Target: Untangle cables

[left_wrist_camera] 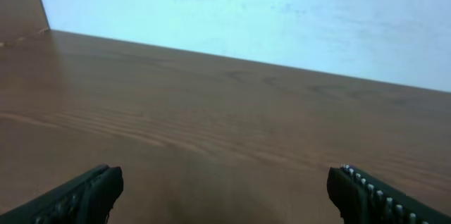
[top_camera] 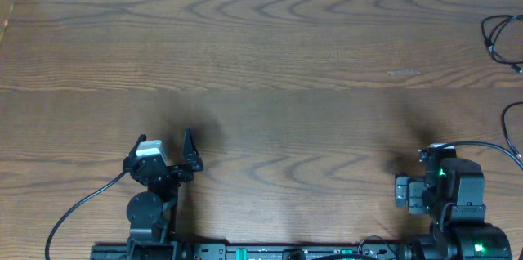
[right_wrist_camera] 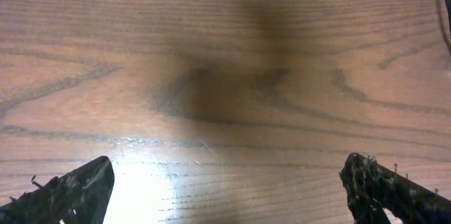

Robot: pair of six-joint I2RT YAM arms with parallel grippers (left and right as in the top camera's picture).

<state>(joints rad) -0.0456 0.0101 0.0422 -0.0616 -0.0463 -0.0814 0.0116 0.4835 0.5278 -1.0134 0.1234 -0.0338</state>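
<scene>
Cables sit at the far right edge of the table, mostly cropped out of the overhead view: thin black loops, with another strand curving down the right edge toward the near side. Whether that lower strand is a task cable or arm wiring I can't tell.

Right gripper is clearly the nearer one; the cables lie ahead of it and off to its right, and a dark strand just shows at the top right corner of its wrist view. Jaws spread wide, nothing between them.

Left gripper is well apart from the cables, across the table, also spread wide and empty, facing bare wood.

No containers visible. Long axis of the tangle can't be read; too much is out of frame.
</scene>
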